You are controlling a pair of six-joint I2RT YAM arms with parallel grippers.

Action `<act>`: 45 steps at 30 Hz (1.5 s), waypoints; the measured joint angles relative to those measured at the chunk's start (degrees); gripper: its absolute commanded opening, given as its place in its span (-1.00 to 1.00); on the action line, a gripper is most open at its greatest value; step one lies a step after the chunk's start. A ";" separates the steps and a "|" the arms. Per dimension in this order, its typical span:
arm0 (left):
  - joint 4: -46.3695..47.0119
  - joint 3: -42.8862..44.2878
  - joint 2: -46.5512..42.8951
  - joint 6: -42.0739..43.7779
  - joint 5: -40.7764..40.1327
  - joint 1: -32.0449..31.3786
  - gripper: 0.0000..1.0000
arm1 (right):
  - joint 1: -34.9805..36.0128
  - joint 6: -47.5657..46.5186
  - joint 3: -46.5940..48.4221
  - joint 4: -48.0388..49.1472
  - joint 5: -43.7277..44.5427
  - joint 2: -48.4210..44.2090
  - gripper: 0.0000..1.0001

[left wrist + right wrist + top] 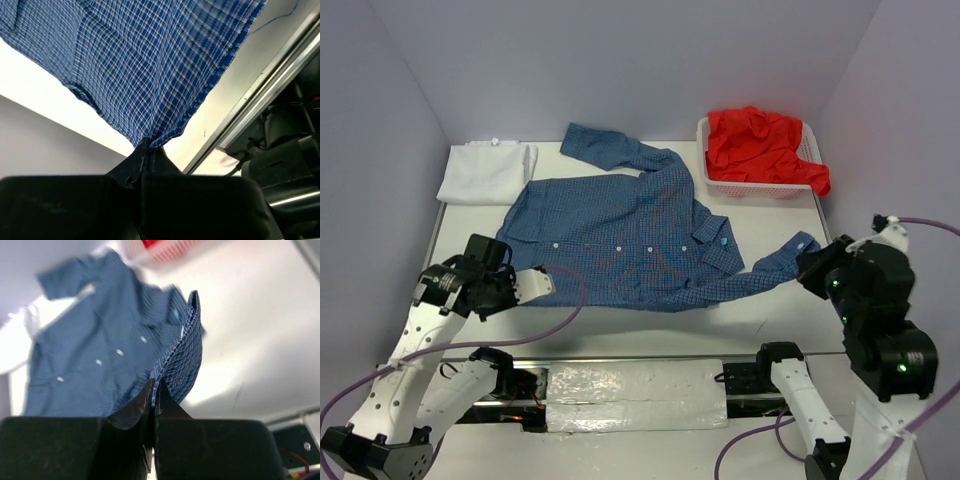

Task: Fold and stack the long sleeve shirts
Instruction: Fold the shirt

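top external view, layout: the blue checked shirt (630, 240) is lying spread, buttons up, mid-table (650, 325); the white shirt (485, 172) is sitting folded at the far left, and the red shirt (760, 145) is bunching in the basket (745, 188).
top external view, arms: the left gripper (538, 283) is meeting the hem's near corner, and the right gripper (805, 266) is meeting the near sleeve's cuff.
left wrist view: the jaws are clenching the hem corner, with cloth fanning out taut from the pinch. The overhead camera is not resolving this bite.
right wrist view: the jaws are pinching the cuff's edge, and the sleeve is curling above them.
step, judged: an outward pull to straighten the sleeve is likely under way.
doing it well: carrying the cuff high and out to the side while the left is anchoring the hem, so the body is not dragging.
overhead only: it alone is showing both pinches and the other shirts together.
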 measured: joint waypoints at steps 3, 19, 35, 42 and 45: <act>-0.26 0.55 2.32 -0.50 1.03 0.00 -1.00 | 0.00 -1.20 10.25 -0.96 -0.52 2.27 -1.00; 13.09 12.68 34.49 -7.98 -1.95 2.78 -1.00 | 14.38 -2.75 11.17 20.76 -1.86 29.00 -1.00; 20.74 12.79 48.06 -13.99 -6.54 8.07 -0.98 | 16.35 -2.93 20.50 27.56 7.52 48.24 -1.00; 23.06 16.28 52.24 -17.05 -5.46 8.07 -0.68 | 19.50 -2.97 21.07 29.46 8.13 52.85 -1.00; 23.89 16.85 52.28 -18.16 -5.44 8.07 -0.67 | 20.17 -2.97 21.03 30.01 8.37 54.49 -1.00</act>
